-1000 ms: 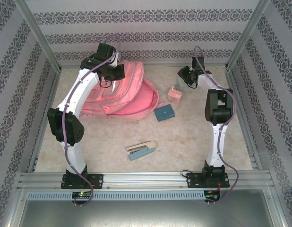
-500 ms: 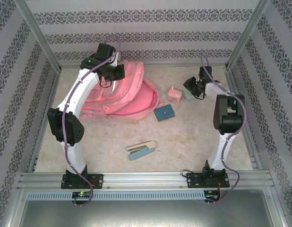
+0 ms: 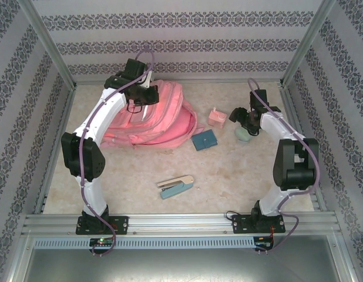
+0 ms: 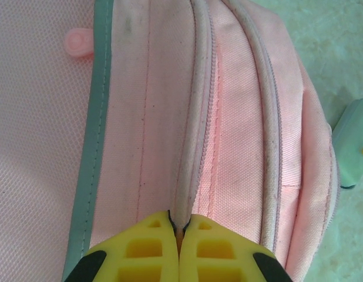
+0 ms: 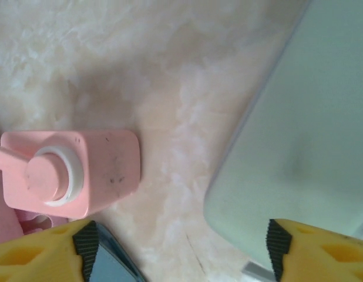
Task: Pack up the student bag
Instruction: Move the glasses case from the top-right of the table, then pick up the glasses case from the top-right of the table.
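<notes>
The pink student bag point(image 3: 161, 120) lies at the back left of the table. My left gripper point(image 3: 141, 98) is over its top and is shut on a zipper seam of the bag point(image 4: 187, 147), pinching the piping between the yellow fingertips of the left gripper point(image 4: 180, 226). My right gripper point(image 3: 243, 121) hovers at the back right, open, with its yellow fingers point(image 5: 37, 252) spread wide. A mint-green pencil case point(image 3: 243, 134) lies on the table just under it. In the right wrist view the pencil case point(image 5: 305, 129) sits against the right finger, with no grip on it.
A small pink pump bottle point(image 3: 217, 117) stands between the bag and the right gripper, the same bottle point(image 5: 73, 173) being left of the jaws. A dark blue flat case point(image 3: 204, 140) lies by the bag's mouth. A stapler point(image 3: 175, 186) lies mid-table. Patterned walls enclose the table.
My right gripper swung right and nearer with the mint-green pencil case, then opened and let it go onto the table. The left gripper stayed shut on the bag and moved down slightly.
</notes>
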